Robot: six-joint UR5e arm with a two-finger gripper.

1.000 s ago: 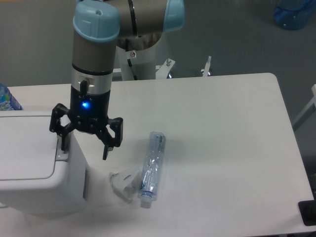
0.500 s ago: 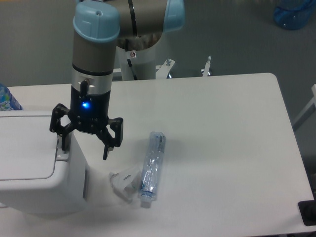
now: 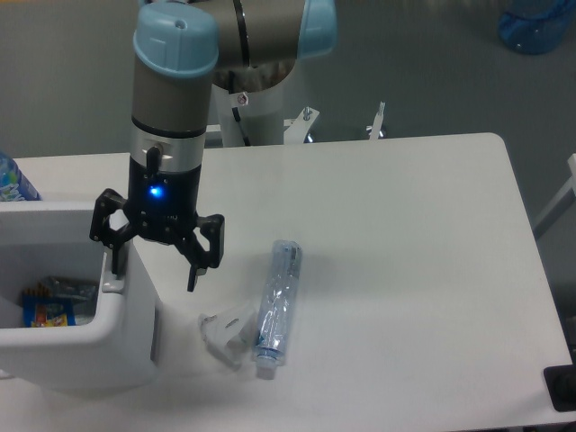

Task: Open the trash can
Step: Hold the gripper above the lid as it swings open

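The trash can (image 3: 76, 337) at the table's left edge stands open, colourful litter visible inside; the task looks done. The gripper (image 3: 155, 268) hangs spread-fingered, empty, over its tab.

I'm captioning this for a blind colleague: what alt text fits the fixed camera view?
A white trash can stands open at the table's left edge, colourful litter visible inside, with the robot's open gripper at its right rim. A crushed clear bottle lies on the white table nearby.
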